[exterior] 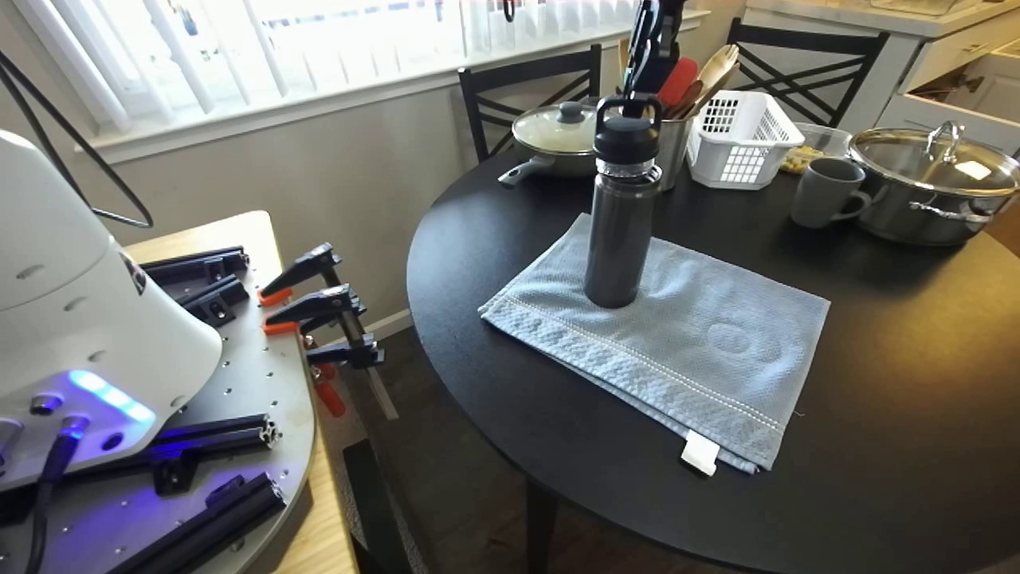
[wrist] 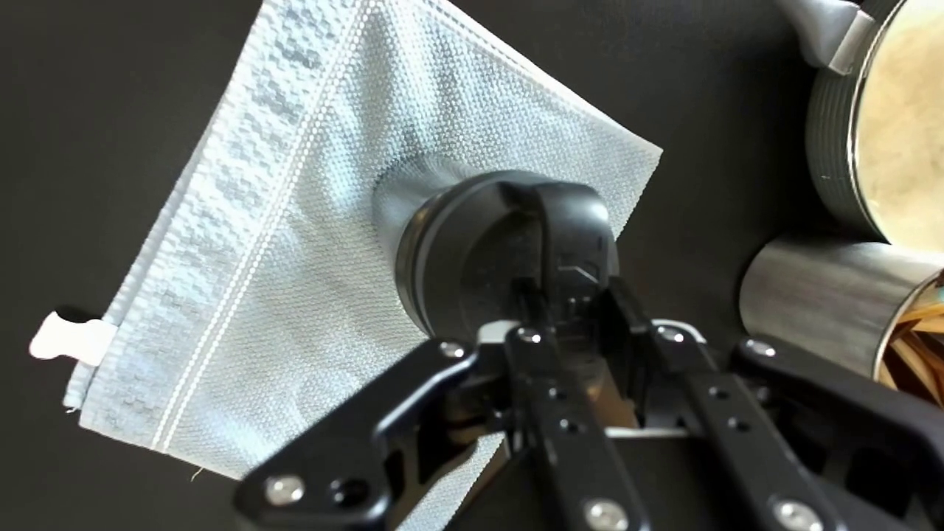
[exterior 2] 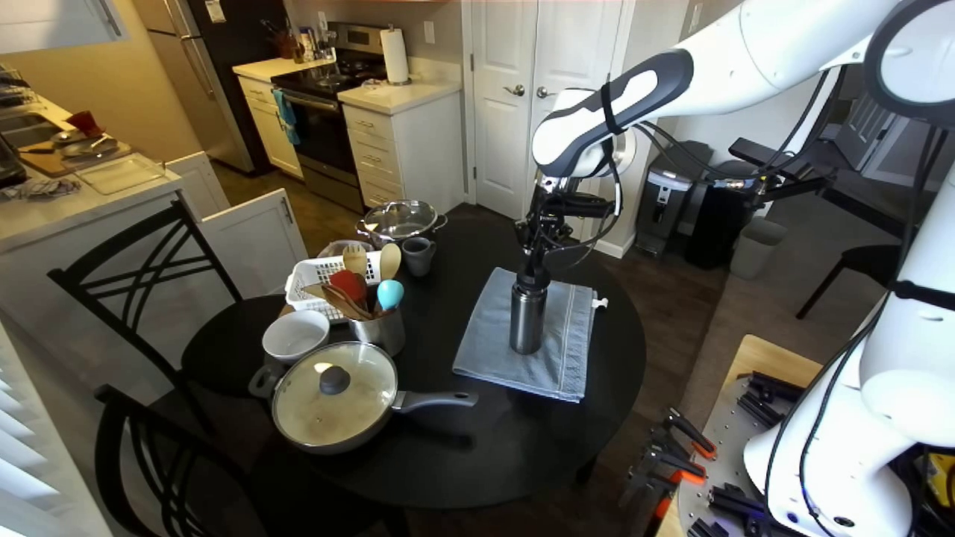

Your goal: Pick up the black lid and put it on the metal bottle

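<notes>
The metal bottle stands upright on a folded grey-blue towel; it also shows in an exterior view and, partly hidden under the lid, in the wrist view. The black lid is at the bottle's mouth, its silvery lower part showing just above the rim and slightly off to one side. Whether it touches or sits on the rim I cannot tell. My gripper is shut on the lid's loop handle, from above. In an exterior view the gripper hides part of the lid.
A lidded pan, a metal utensil holder, a white bowl and a white basket stand on the black round table. A dark grey mug and a steel pot stand farther along.
</notes>
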Tool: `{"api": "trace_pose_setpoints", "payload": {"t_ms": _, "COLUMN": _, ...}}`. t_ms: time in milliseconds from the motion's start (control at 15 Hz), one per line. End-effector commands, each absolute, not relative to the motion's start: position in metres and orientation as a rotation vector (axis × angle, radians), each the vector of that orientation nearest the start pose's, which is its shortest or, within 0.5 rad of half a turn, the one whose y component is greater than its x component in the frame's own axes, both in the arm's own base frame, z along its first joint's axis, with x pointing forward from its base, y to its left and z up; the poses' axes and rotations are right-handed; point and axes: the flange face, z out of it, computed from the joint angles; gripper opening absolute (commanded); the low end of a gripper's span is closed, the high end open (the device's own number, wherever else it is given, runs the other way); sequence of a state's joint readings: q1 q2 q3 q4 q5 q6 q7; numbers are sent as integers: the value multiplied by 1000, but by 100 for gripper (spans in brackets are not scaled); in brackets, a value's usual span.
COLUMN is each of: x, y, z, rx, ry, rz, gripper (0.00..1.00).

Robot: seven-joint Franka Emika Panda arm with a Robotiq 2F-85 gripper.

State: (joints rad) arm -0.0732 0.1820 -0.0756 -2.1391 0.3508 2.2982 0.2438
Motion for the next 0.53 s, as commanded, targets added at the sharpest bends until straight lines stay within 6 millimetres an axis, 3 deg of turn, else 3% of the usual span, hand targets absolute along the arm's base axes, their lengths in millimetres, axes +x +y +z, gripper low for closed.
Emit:
{"api": "trace_pose_setpoints", "payload": {"t_ms": 0, "x": 553, "y": -77, "z": 320, "rx": -2728, "ry": 951, "rz": 30, "gripper": 6}}
{"api": "trace_pose_setpoints", "payload": {"t_ms": 467, "x": 557, "y": -86, "z": 324, "rx": -2700, "ry": 999, "rz": 19, "gripper": 6}}
